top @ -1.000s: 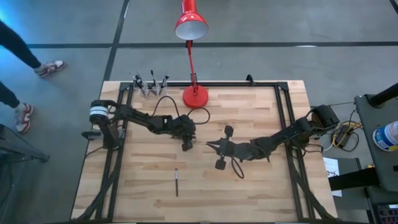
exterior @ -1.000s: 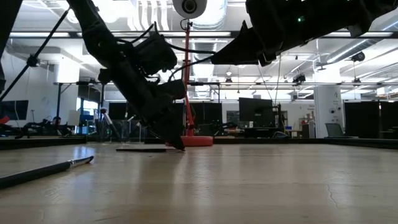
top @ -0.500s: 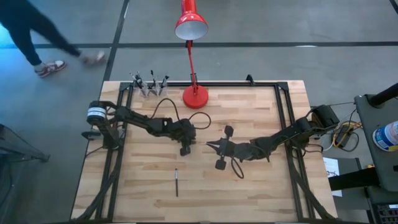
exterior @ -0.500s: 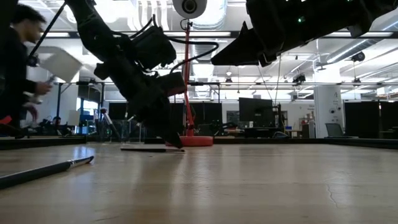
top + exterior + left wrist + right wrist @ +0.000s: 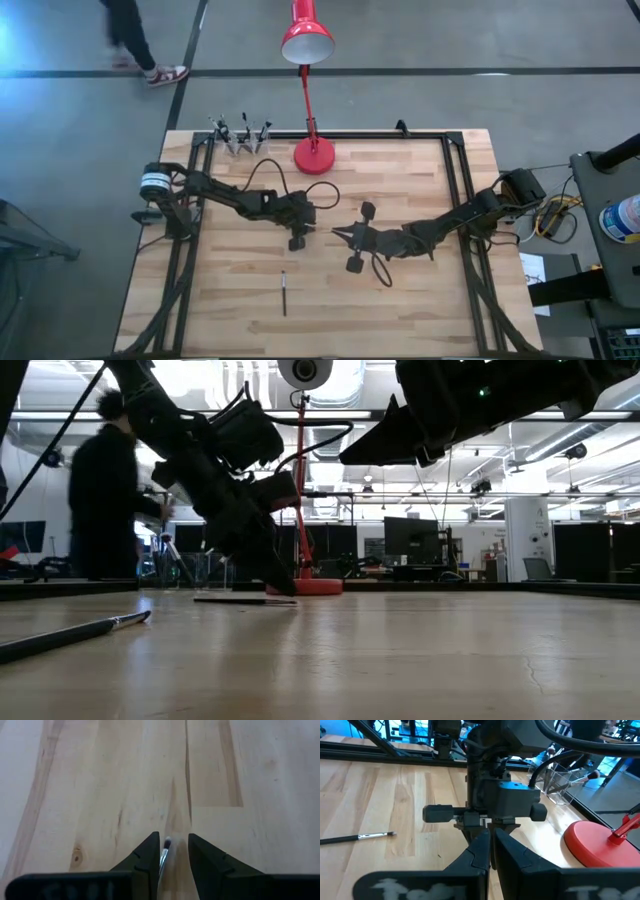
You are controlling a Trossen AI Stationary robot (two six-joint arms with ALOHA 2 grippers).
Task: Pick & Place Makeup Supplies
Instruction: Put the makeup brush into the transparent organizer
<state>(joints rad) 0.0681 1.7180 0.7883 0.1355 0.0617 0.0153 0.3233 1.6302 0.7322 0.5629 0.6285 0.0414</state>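
Here the left gripper [image 5: 170,851] has its fingers apart, a brush [image 5: 164,854] between them, seemingly untouched; the right gripper [image 5: 491,845], closed, faces it.

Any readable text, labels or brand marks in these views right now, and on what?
None can be read.
White container off the table's right side: blue label, print too small to read.
Monitors in the room behind: nothing legible.
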